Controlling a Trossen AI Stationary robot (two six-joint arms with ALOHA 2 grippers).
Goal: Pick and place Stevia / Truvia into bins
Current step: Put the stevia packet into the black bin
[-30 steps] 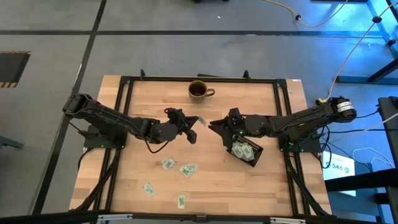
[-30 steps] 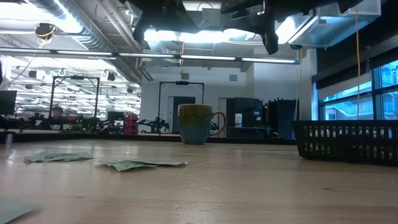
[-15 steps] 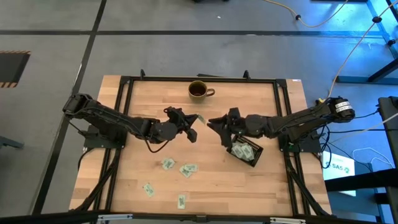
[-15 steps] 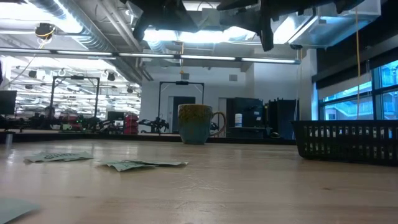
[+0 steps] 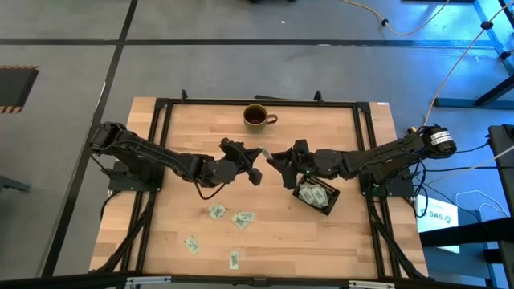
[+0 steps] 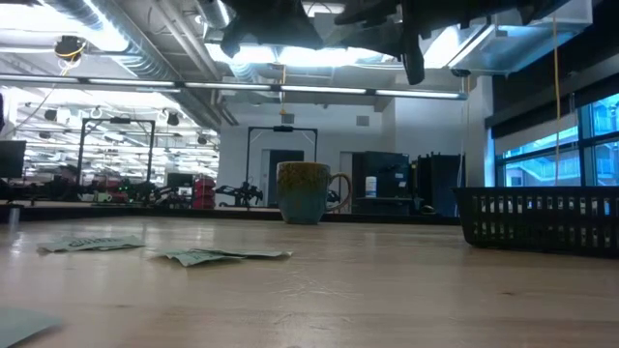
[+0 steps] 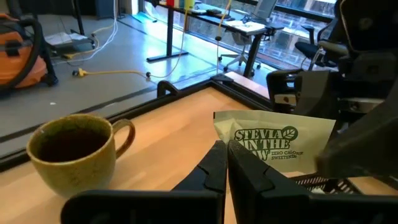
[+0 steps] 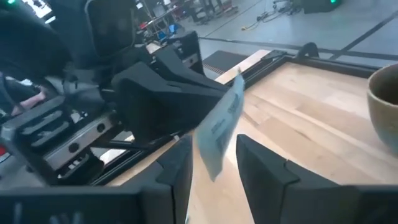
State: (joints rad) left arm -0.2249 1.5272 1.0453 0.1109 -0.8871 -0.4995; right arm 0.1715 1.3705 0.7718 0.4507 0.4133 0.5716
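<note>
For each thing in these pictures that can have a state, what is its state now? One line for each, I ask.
Left gripper: shut on the held Stevia sachet, above the table.
Held Stevia sachet: in the air, between both grippers.
Right gripper: open, fingers either side of that sachet.
Loose sachets: lying flat on the table.
Black bin: holds some sachets.
Mug: upright, dark inside.

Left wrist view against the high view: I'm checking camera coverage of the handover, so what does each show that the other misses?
Only the left wrist view shows the print on the held sachet and the left gripper's fingers shut on it. Only the high view shows the loose sachets on the table. Both show the mug and the black bin.
</note>
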